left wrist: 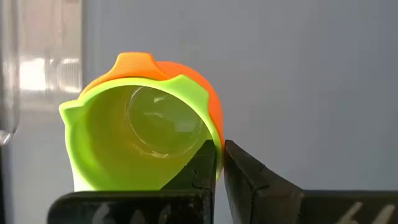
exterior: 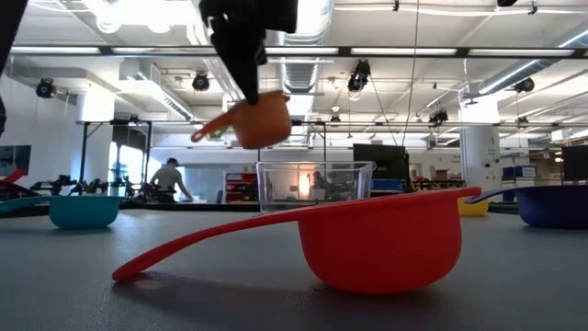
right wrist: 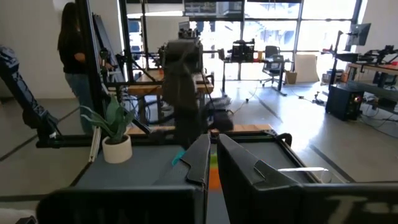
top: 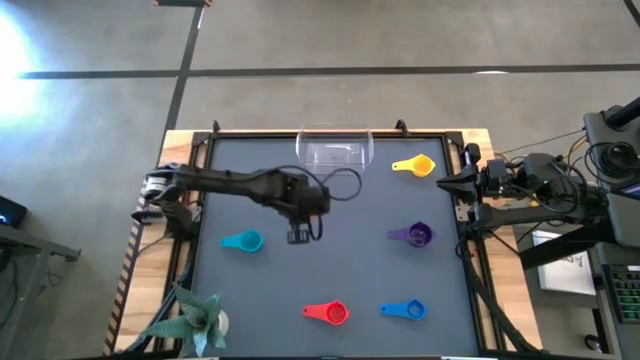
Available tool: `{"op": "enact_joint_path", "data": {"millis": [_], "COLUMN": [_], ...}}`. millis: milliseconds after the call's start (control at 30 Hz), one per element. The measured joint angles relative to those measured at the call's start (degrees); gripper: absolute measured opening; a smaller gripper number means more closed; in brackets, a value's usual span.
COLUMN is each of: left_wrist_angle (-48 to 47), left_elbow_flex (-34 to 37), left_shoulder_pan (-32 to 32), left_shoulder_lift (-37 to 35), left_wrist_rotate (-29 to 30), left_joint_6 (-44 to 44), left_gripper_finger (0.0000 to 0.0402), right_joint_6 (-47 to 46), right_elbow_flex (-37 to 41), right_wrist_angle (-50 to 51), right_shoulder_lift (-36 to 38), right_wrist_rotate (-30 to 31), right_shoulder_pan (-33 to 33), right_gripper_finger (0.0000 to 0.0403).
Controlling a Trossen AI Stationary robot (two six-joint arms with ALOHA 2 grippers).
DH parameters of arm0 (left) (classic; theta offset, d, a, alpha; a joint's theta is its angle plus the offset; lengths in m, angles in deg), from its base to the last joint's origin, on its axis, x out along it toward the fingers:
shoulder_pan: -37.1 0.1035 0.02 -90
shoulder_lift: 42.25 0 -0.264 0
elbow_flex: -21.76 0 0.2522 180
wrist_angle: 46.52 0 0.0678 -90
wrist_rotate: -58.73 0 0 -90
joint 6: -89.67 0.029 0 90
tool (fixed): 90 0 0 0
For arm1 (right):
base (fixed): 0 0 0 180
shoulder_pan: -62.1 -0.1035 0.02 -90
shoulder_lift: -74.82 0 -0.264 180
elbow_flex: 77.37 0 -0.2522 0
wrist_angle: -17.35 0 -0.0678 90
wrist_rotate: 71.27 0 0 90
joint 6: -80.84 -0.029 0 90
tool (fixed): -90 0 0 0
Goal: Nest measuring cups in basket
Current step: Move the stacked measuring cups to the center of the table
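Observation:
My left gripper [top: 299, 236] hangs over the middle of the table, shut on an orange measuring cup [exterior: 263, 120] with a green cup [left wrist: 134, 140] nested inside it. The pair floats above the tabletop, in front of the clear basket [top: 335, 150], which stands at the far edge. On the table lie teal [top: 242, 241], yellow [top: 415, 166], purple [top: 412, 234], red [top: 328, 312] and blue [top: 404, 310] cups. My right gripper [right wrist: 213, 146] waits, shut, at the table's right edge. My left gripper pinches the side wall of the nested cups at their rim [left wrist: 216, 134]. One finger [left wrist: 202, 165] is inside the green cup and the other [left wrist: 249, 177] is outside the orange one. The fingers come steeply from above. The cups hang clear of the table, tilted, the orange handle [exterior: 209, 131] sticking out sideways.
A small potted plant [top: 195, 320] stands at the table's near left corner. The red cup [exterior: 377, 244] lies close to the near edge. Bare dark tabletop lies between the gripper and the basket.

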Motion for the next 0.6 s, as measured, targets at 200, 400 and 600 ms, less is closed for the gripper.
{"op": "enact_joint_path", "data": {"millis": [200,400,600], "left_wrist_angle": [2.9,2.7,1.4], "left_elbow_flex": [-2.4,-4.6,-6.6], "left_shoulder_pan": [-0.4,-0.1,0.2], "left_shoulder_lift": [8.2,15.3,18.5], "left_wrist_rotate": [-3.5,-4.3,-6.5], "left_joint_6": [1.4,3.7,4.1], "left_gripper_finger": [0.0001,0.0,0.0005], "right_joint_6": [0.0,0.0,0.0], "right_elbow_flex": [0.0,0.0,0.0], "right_wrist_angle": [0.0,0.0,0.0], "right_shoulder_lift": [0.0,0.0,0.0], "right_wrist_rotate": [0.0,0.0,0.0], "right_shoulder_pan": [0.0,0.0,0.0], "right_gripper_finger": [0.0022,0.0022,0.0022]}}
